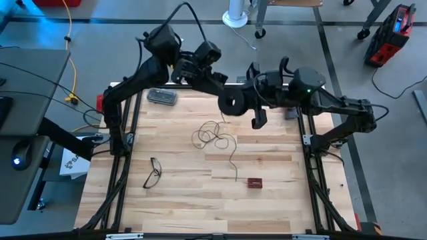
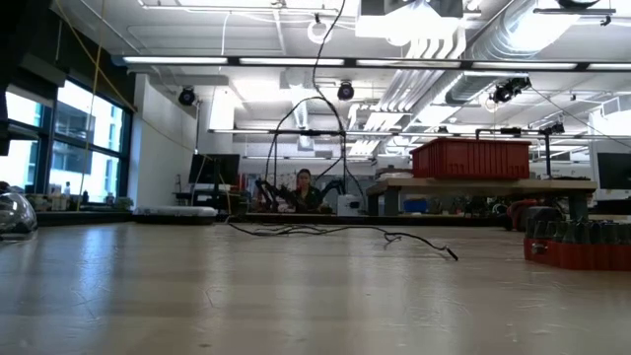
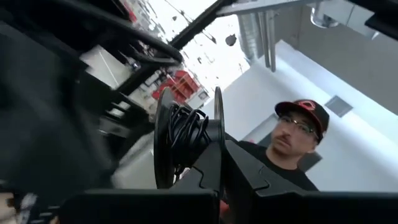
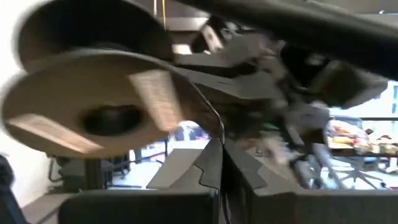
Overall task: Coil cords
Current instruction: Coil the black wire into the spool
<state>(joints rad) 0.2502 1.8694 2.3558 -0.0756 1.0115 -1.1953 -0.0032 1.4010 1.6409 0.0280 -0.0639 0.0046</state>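
Landmark: reel [image 1: 233,103], black, held up off the counter [image 1: 187,207] over its far edge, mid-width. Left end effector [image 1: 227,100] clamped on the reel; left wrist view shows the fingers [image 3: 211,168] pressed against one flange with dark wire wound on the hub. Right end effector [image 1: 257,119] just beside the reel on the right-arm side, fingers pinched together on the thin wire [image 4: 214,121] that comes off the reel; right wrist view shows the reel's [image 4: 87,106] flat face close up.

Loose wire [image 1: 217,137] lies in a slack tangle on the counter below the reel, toward the near edge, one strand trailing on toward a small red block [image 1: 255,183]. Low view: wire [image 2: 335,232] rises from the counter in tall loops.

Eyeglasses [image 1: 153,173] well apart from the reel, near-left. Clear case [image 1: 162,97] at the far-left edge. Near half of the counter mostly bare wood. A person [image 3: 292,146] shows behind the reel in the left wrist view.
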